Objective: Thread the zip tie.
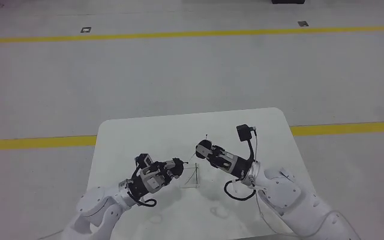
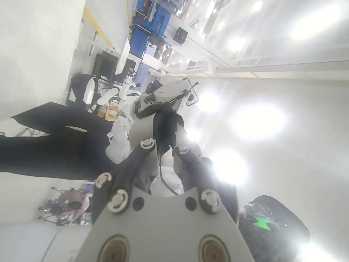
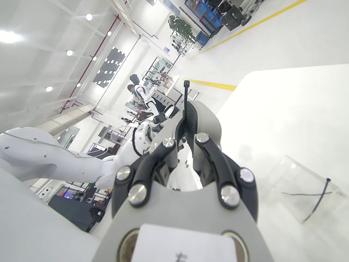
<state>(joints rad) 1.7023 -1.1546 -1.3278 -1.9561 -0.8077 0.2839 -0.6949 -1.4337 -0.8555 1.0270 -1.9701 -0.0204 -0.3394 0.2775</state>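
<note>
White shells (image 1: 282,191) cover my arms; my right gripper (image 3: 186,122) has black links (image 3: 211,159), silver screws (image 3: 246,175), grey plate (image 3: 180,219); black cable (image 1: 231,193) behind it.

The left gripper (image 2: 167,122) points sideways towards the right gripper, under a bright ceiling with glaring lights, its two dark padded fingers (image 2: 174,126) pressed together at the tips. A thin black zip tie (image 2: 161,170) runs from between the pads back towards the gripper's grey base. Blue storage racks (image 2: 152,20) stand far behind.
</note>
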